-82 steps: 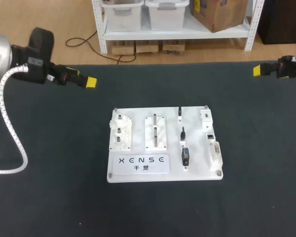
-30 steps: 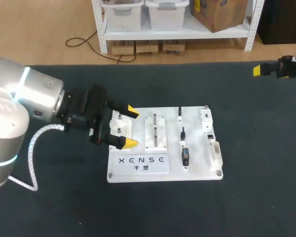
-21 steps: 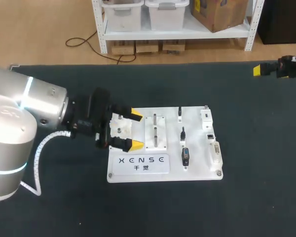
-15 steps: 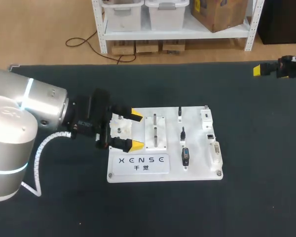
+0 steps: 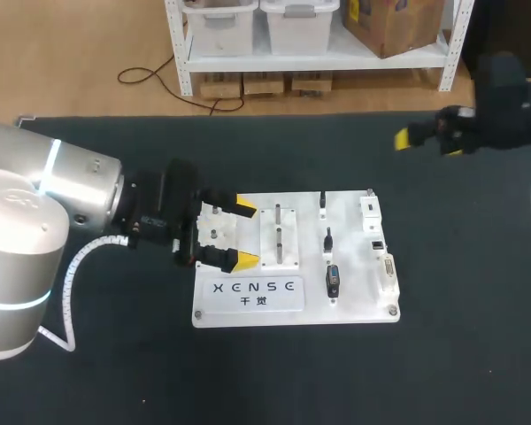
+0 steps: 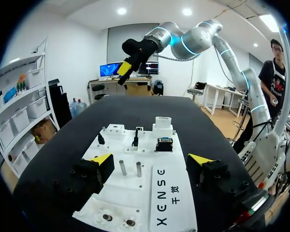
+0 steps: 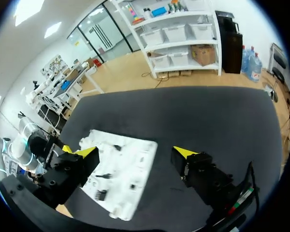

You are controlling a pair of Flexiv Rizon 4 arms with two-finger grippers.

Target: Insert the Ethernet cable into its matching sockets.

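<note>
A small dark socket (image 5: pixel 376 242) sits in the right-hand column of the white board (image 5: pixel 354 303), between a white block (image 5: pixel 370 212) behind it and a long white connector (image 5: pixel 386 273) in front. Just beside that column, two black plugs (image 5: pixel 327 239) stand upright on the board, with a black and blue connector (image 5: pixel 333 281) nearer the front edge. Whether either plug belongs to the Ethernet cable cannot be told. Further left comes a post fixture (image 5: pixel 280 237) with two metal pins, then a white peg block (image 5: pixel 216 235) at the board's left end. The left gripper (image 5: pixel 243 233) hangs over that end with its fingers spread wide either side of the peg block, holding nothing. Nothing covers the socket column. The board lies mid-table (image 5: pixel 115 372). The right gripper (image 5: pixel 427 142) is above the table's far right, well apart from the board, its fingers likewise wide apart and empty (image 7: pixel 135 152).
</note>
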